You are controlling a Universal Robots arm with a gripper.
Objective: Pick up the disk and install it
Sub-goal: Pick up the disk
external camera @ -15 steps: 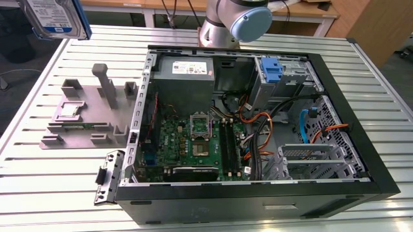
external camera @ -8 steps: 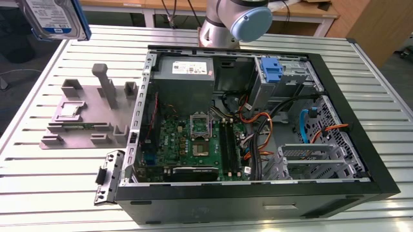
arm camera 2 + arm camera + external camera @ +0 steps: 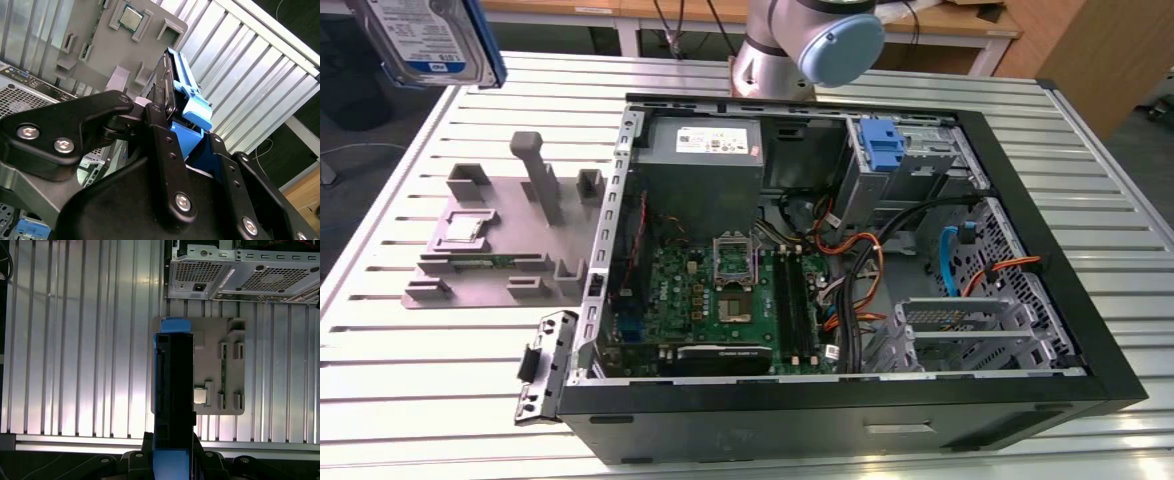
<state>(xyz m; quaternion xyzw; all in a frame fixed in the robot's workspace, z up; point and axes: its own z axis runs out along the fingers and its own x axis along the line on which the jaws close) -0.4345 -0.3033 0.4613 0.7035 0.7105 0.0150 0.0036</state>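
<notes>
Disk (image 3: 430,40) clamped edge-on in my gripper (image 3: 180,117), jaws closed on it. Held aloft over gray fixture (image 3: 220,370) on slatted table (image 3: 75,340), beside open computer case (image 3: 1067,330).

The disk (image 3: 434,40) is silver, with a white-and-blue label and a blue frame. The pincer (image 3: 169,112) is black. The surface (image 3: 427,380) is silvery with ribbed stripes. The holder (image 3: 480,215) is grey. The computer case (image 3: 854,415) is black, its board (image 3: 680,290) green, its cables (image 3: 851,243) orange.

Silver arm (image 3: 765,62), pale-blue joint cap (image 3: 842,48), black gripper (image 3: 177,117) (silver screws (image 3: 182,201))
</notes>
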